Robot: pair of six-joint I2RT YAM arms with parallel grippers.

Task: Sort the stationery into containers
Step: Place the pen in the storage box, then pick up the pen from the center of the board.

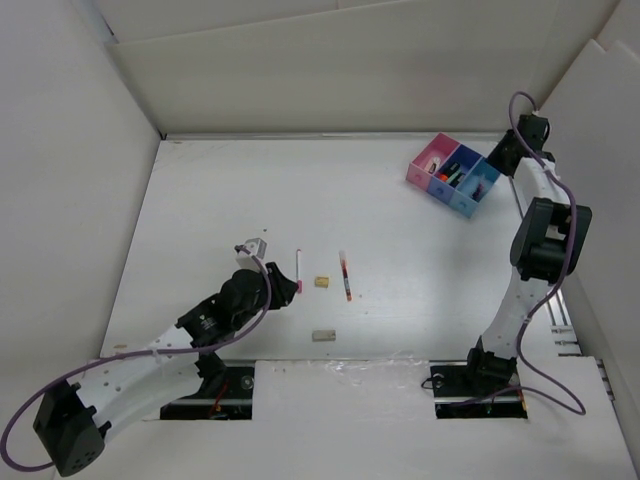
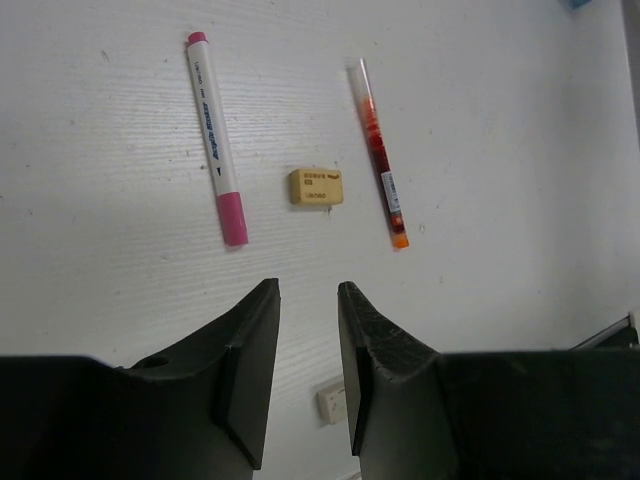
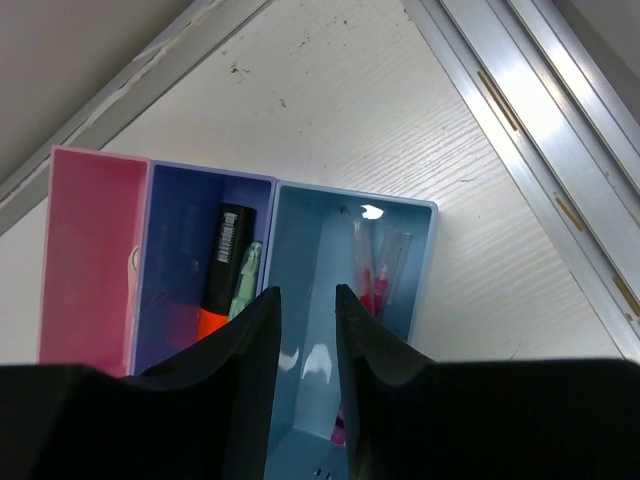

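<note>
Where the top external view looks down on the white table [image 1: 200,200], the three-compartment tray [image 1: 418,172] sits at 2 o'clock, its pink, dark blue and light blue bins joined in a row. The right gripper [image 1: 497,160] hangs over the tray's right end. Near table centre lie four loose items. They are a pink-capped marker [image 1: 299,270], a beige eraser [image 1: 321,283] just to its 3 o'clock, a red pen [image 1: 345,275] further to 3 o'clock, and a pale eraser [image 1: 322,335] at 6 o'clock of the beige one. The left gripper [image 1: 283,288] is at 9 o'clock of this group, beside the marker.

From the left wrist, the left gripper [image 2: 308,288] shows its fingers slightly spread with nothing between them. The beige eraser [image 2: 316,187] lies at 12 o'clock beyond the tips, the pink-capped marker [image 2: 215,140] at 11 o'clock, and the red pen [image 2: 380,150] at 1 o'clock. The pale eraser [image 2: 332,402] shows in the gap low down.

From the right wrist, the right gripper [image 3: 306,292] has its fingers narrowly parted and empty, above the wall between the dark blue and light blue bins. An orange-and-black marker [image 3: 222,270] and a green-tipped item [image 3: 245,280] lie in the dark blue bin. Thin pink pens [image 3: 372,270] lie in the light blue bin.
</note>
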